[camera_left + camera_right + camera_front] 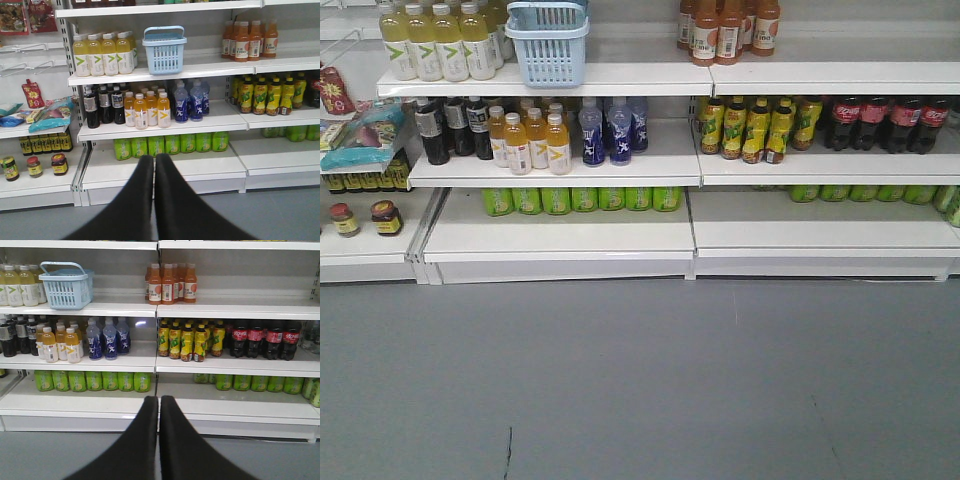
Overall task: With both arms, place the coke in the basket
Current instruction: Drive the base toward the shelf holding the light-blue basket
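Observation:
Several coke bottles (876, 122) with red labels stand in a row at the right of the middle shelf; they also show in the right wrist view (261, 342). The light blue basket (549, 42) stands on the upper shelf, left of centre; it also shows in the left wrist view (164, 49) and the right wrist view (65, 285). My left gripper (154, 159) is shut and empty, well back from the shelves. My right gripper (159, 400) is shut and empty too, also back from the shelves. Neither arm shows in the front view.
White shelving (560, 165) holds yellow, orange, blue and dark bottles with black-and-white labels (455, 125). Green bottles (582, 199) lie at the back of the lowest shelf. Jars and snack packets (360, 135) are at the left. Grey floor (640, 380) lies before the shelves.

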